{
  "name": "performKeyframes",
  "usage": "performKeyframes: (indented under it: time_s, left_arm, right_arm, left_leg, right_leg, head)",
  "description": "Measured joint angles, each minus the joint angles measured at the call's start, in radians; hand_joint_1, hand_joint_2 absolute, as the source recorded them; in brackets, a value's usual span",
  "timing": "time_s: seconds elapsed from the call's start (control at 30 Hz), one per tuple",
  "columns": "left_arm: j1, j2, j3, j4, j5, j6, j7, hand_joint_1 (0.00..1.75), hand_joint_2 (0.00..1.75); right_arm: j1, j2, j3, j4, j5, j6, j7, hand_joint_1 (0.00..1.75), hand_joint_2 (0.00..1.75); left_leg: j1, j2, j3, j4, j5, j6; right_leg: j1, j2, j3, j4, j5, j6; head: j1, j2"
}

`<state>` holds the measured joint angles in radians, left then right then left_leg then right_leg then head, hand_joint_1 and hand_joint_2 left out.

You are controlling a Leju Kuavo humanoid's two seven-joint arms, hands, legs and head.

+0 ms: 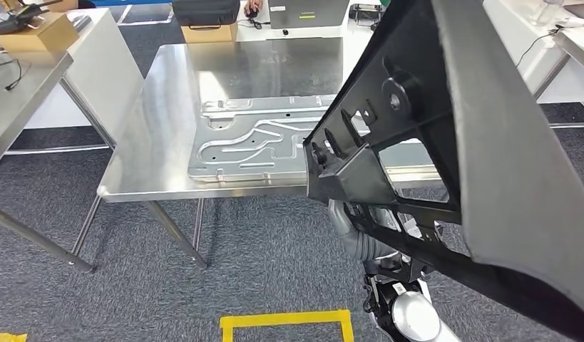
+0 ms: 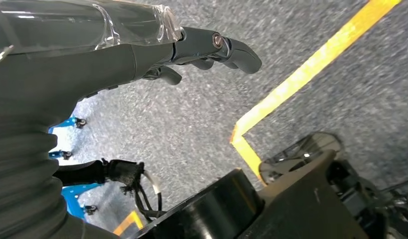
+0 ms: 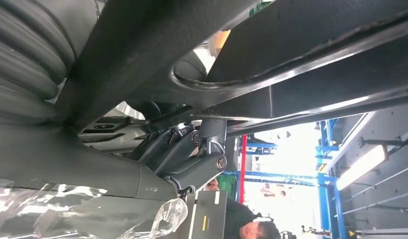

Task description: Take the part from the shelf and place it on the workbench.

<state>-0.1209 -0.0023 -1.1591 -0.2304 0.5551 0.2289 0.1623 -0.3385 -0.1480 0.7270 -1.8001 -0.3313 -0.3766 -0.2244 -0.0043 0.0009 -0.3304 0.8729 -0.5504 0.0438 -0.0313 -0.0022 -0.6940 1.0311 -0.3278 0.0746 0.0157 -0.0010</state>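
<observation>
The right robot hand (image 3: 192, 154) grips the black plastic part (image 1: 446, 142), held raised just beside the steel surface (image 1: 160, 107). On that surface lies a stamped metal panel (image 1: 253, 139). The left robot hand (image 2: 202, 50) hangs over the carpet, fingers loosely apart and holding nothing.

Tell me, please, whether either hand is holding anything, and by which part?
The right hand holds the black part, its fingers curled around a bar of the part's lower frame. The left hand holds nothing and hangs above the floor.
</observation>
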Motion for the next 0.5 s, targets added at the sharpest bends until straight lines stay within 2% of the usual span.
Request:
performKeyframes:
  time_s: [0.03, 0.1, 0.17, 0.2, 0.23, 0.3, 0.33, 0.37, 0.4, 0.47, 0.5]
  left_arm:
    - [-0.001, 0.001, 0.0, 0.0, 0.001, 0.001, -0.001, 0.0, 1.75]
    - [-0.004, 0.001, 0.0, 0.001, 0.004, 0.004, -0.003, 0.0, 1.75]
    - [-0.008, 0.002, 0.0, 0.001, 0.008, 0.005, -0.004, 0.0, 1.75]
    - [-0.011, 0.002, 0.0, 0.001, 0.009, 0.005, -0.005, 0.0, 1.75]
    - [-0.014, 0.002, 0.0, 0.001, 0.01, 0.005, -0.006, 0.0, 1.75]
    - [-0.019, 0.003, 0.002, 0.001, 0.011, 0.006, -0.009, 0.0, 1.75]
    - [-0.022, 0.004, 0.002, 0.001, 0.012, 0.006, -0.01, 0.0, 1.75]
    - [-0.025, 0.005, 0.003, 0.001, 0.012, 0.006, -0.01, 0.0, 1.75]
    - [-0.026, 0.006, 0.003, 0.001, 0.013, 0.006, -0.01, 0.0, 1.75]
    - [-0.026, 0.006, 0.004, 0.001, 0.013, 0.006, -0.011, 0.0, 1.75]
    - [-0.023, 0.007, 0.004, 0.001, 0.013, 0.006, -0.011, 0.0, 1.75]
  right_arm:
    - [0.0, 0.0, 0.0, -0.001, 0.001, 0.0, -0.001, 1.75, 1.75]
    - [0.001, 0.001, 0.001, -0.003, 0.002, -0.001, -0.003, 1.75, 1.75]
    - [0.0, 0.001, 0.001, -0.004, 0.003, -0.001, -0.004, 1.75, 1.75]
    - [0.0, 0.001, 0.001, -0.005, 0.004, -0.001, -0.006, 1.75, 1.75]
    - [-0.001, 0.002, 0.001, -0.005, 0.004, -0.001, -0.007, 1.75, 1.75]
    - [0.0, 0.001, 0.0, -0.005, 0.005, -0.001, -0.008, 1.75, 1.75]
    - [0.002, 0.0, 0.0, -0.004, 0.005, -0.001, -0.008, 1.75, 1.75]
    - [0.004, 0.0, 0.0, -0.002, 0.005, -0.001, -0.008, 1.75, 1.75]
    - [0.008, -0.001, 0.0, -0.001, 0.005, -0.001, -0.008, 1.75, 1.75]
    - [0.011, -0.002, 0.0, 0.0, 0.005, -0.001, -0.009, 1.75, 1.75]
    - [0.012, -0.002, 0.0, 0.0, 0.005, -0.001, -0.009, 1.75, 1.75]
  left_leg:
    - [0.0, 0.0, -0.002, 0.009, -0.011, -0.007]
    - [-0.001, 0.0, -0.009, 0.019, -0.02, -0.016]
    - [0.001, 0.0, -0.014, 0.03, -0.03, -0.022]
    - [0.003, 0.0, -0.029, 0.059, -0.044, -0.026]
    - [0.005, 0.0, -0.059, 0.113, -0.067, -0.03]
    - [0.008, -0.001, -0.155, 0.266, -0.112, -0.039]
    - [0.009, -0.001, -0.201, 0.327, -0.118, -0.041]
    - [0.01, -0.001, -0.232, 0.355, -0.104, -0.042]
    - [0.011, -0.001, -0.246, 0.342, -0.066, -0.043]
    - [0.012, 0.0, -0.241, 0.227, 0.053, -0.042]
    - [0.011, -0.001, -0.234, 0.168, 0.104, -0.041]
  right_leg:
    - [0.002, 0.0, 0.017, -0.027, -0.007, -0.008]
    - [0.007, 0.004, 0.015, -0.029, -0.029, -0.03]
    - [0.005, 0.006, 0.015, -0.028, -0.038, -0.045]
    - [0.003, 0.007, 0.018, -0.031, -0.042, -0.051]
    - [0.0, 0.007, 0.023, -0.035, -0.046, -0.056]
    - [-0.002, 0.007, 0.033, -0.043, -0.051, -0.06]
    - [-0.003, 0.007, 0.039, -0.046, -0.055, -0.061]
    - [-0.004, 0.007, 0.047, -0.049, -0.059, -0.06]
    - [-0.006, 0.009, 0.057, -0.053, -0.063, -0.058]
    - [-0.008, 0.012, 0.077, -0.065, -0.068, -0.053]
    - [-0.007, 0.014, 0.083, -0.071, -0.068, -0.049]
  head:
    - [0.0, 0.0]
    - [-0.003, 0.001]
    - [-0.006, 0.001]
    - [-0.006, 0.001]
    - [-0.007, 0.001]
    - [-0.009, 0.001]
    - [-0.009, 0.001]
    - [-0.009, 0.001]
    - [-0.009, 0.001]
    - [-0.009, 0.001]
    - [-0.009, 0.001]
